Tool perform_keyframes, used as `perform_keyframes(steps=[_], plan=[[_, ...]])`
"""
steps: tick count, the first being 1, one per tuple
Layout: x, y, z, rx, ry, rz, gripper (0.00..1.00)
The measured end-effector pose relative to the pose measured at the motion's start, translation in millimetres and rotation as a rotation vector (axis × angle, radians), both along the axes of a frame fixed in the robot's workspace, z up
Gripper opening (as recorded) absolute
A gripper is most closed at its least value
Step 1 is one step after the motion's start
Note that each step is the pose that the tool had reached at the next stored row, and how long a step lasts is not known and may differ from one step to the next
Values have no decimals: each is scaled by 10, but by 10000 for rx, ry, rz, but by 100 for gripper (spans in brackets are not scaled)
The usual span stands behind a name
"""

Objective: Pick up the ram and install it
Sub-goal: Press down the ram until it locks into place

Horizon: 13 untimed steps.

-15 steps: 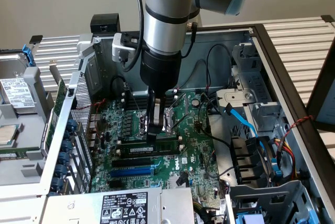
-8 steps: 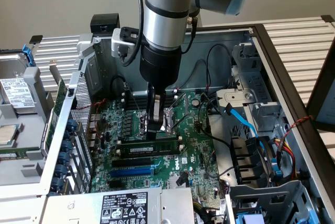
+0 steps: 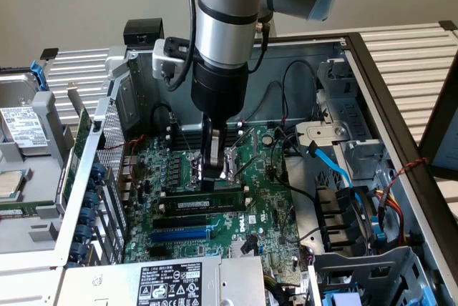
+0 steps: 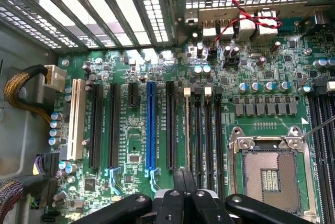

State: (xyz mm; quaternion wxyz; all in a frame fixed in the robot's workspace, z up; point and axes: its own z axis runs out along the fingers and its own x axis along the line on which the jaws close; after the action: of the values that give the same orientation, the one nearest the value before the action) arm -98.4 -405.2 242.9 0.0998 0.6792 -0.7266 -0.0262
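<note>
**Item: memory-fitting station, open computer case (image 3: pixel 372 77).**

- Gripper (image 3: pixel 212 181): hanging at the centre of the exterior frame, with its fingers drawn together. The tips are meeting the upper edge of the ram. Whether they are pinching that edge or only bearing down on it is not clear from either view.
- Ram (image 3: pixel 197 204): lying lengthwise in a black slot on the motherboard (image 3: pixel 265 206), just below centre of the exterior frame. It is standing on edge with its white label facing the camera.
- In the wrist view the gripper (image 4: pixel 183 174) is sitting over a thin pale strip that is probably the ram (image 4: pixel 187 130) seen edge-on.
- Neighbours: the blue slot (image 3: pixel 179 234) is lying just beside the ram, lower in the exterior frame. The processor socket (image 3: pixel 229 159) is sitting just above it.

**Step in hand (judged):** the pick-up is looking finished and the seating is under way, with the stick already aligned along its slot.

**Requirement (judged):** the seating is calling for straight, even downward pressure. The stick needs to be kept square so that both end clips can catch.
</note>
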Motion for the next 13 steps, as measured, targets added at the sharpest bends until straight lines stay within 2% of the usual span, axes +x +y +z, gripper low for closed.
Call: perform_keyframes(steps=[4,13], plan=[[0,0,-1,-9,-103,3,11],[0,0,-3,-44,-211,21,11]])
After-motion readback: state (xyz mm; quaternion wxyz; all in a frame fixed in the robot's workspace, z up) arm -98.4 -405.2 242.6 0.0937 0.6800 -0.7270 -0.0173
